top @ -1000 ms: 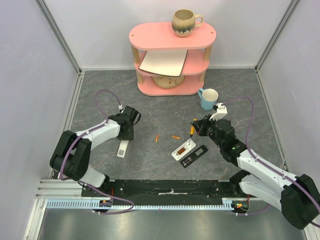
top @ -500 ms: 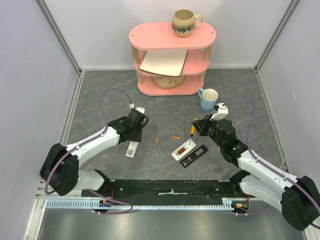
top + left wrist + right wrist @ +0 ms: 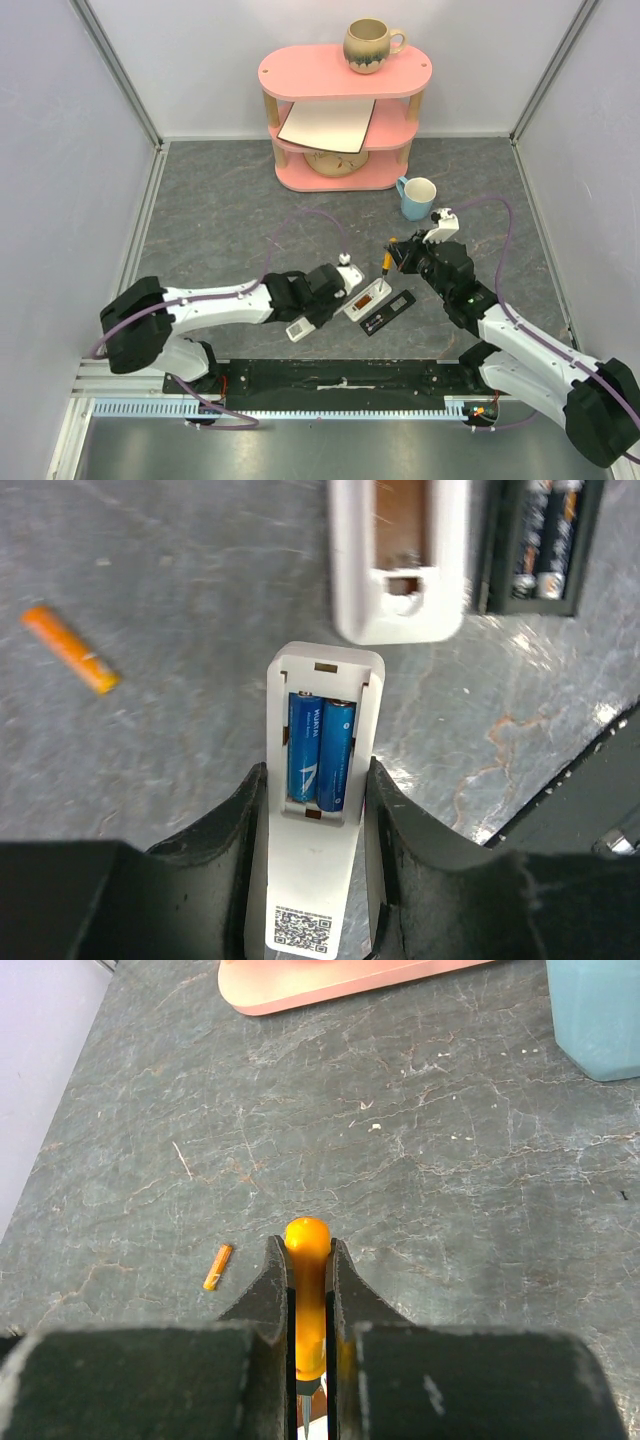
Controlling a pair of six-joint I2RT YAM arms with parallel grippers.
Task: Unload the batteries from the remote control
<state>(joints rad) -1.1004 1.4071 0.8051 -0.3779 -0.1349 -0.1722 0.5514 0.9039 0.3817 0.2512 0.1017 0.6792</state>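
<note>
Only the left wrist view shows two blue batteries (image 3: 320,745) side by side in the open bay of a white remote (image 3: 312,880) at centre frame. The left gripper (image 3: 315,775) is clamped on the remote's sides. A QR-code label (image 3: 302,927) sits at its lower end. The cells' lettering seems too blurred to read. An orange battery (image 3: 70,648) lies at upper left. The right gripper (image 3: 308,1245) is closed on an orange screwdriver (image 3: 305,1300).

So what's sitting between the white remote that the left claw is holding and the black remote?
Another white remote, its back open, lies between the held white remote and the black remote. The top view shows it clearly.
</note>
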